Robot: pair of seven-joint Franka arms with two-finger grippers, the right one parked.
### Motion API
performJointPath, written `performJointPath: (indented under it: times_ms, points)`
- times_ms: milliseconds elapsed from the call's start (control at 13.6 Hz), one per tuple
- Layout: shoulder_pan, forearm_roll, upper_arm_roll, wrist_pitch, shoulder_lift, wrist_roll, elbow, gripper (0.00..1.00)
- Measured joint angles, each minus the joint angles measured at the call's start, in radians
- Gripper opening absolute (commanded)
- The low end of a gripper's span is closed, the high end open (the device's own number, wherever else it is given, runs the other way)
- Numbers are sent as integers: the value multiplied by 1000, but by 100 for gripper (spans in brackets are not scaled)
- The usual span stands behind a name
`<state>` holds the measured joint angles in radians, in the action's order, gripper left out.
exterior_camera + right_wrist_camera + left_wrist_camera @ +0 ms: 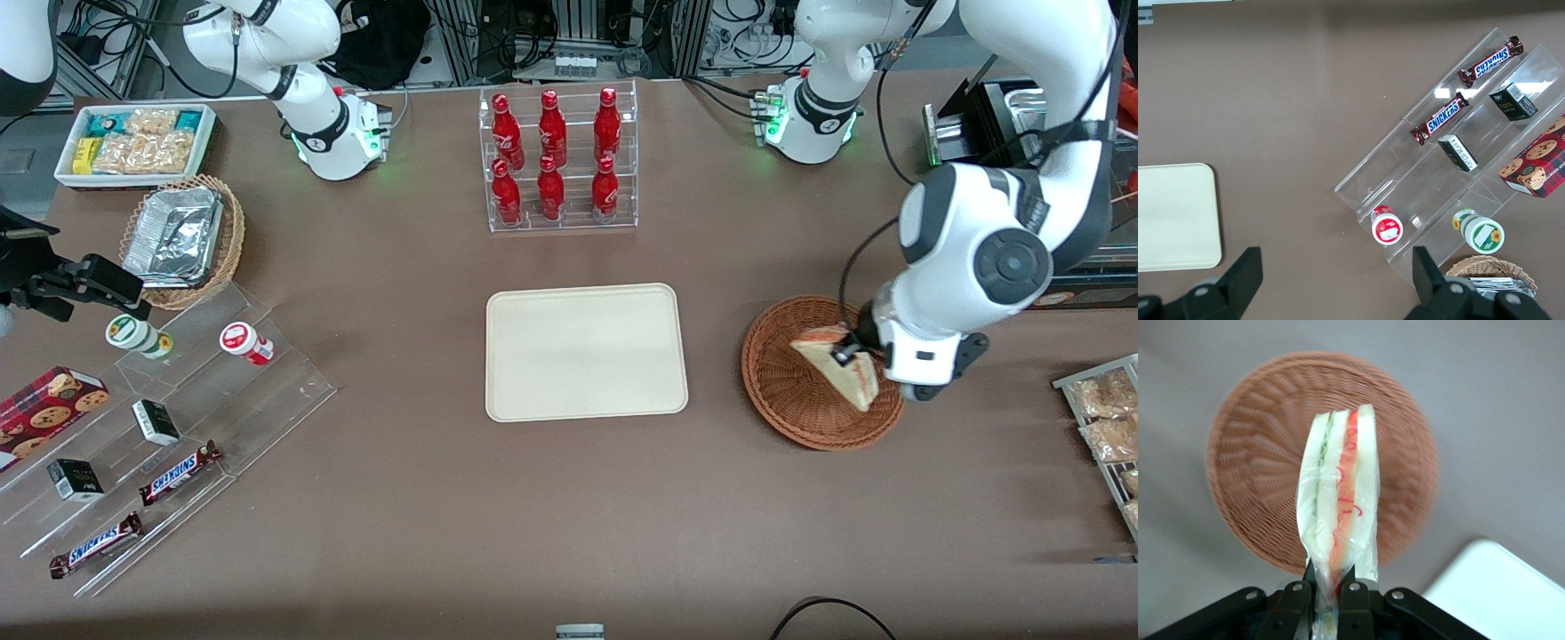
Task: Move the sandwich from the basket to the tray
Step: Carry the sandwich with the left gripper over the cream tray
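The sandwich [840, 366] hangs above the basket [782, 391], lifted clear of the weave and wrapped in clear film. In the wrist view the sandwich [1340, 500] shows its cut edge, with a green layer beside one bread slice and a red layer beside the other, and the basket [1258, 473] lies well below it. The gripper [849, 351] clamps the wedge at one end; its two black fingers [1353, 600] press the film and bread between them. The gripper [1327, 603] holds the sandwich edge-on, so the wedge sticks out away from the wrist.

The tray [585, 352] lies flat on the brown table [444, 516], beside the basket toward the parked arm's end and apart from it; nothing rests on it. A corner of the tray [1501, 590] also shows in the wrist view.

Farther from the front camera than the tray stands a clear rack [558, 160] holding six red bottles [551, 129] in two rows.
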<state>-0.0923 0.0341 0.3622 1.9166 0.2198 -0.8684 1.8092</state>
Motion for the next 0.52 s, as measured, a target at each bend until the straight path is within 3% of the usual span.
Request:
performJointPath:
  times_ms: [148,295,516]
  points:
    - [5,7,101,-4,7,-2,-15,8]
    - [15,67,198,-4,39,-6,-19,8]
    - [118,121,244,55,124,-15,-23,8]
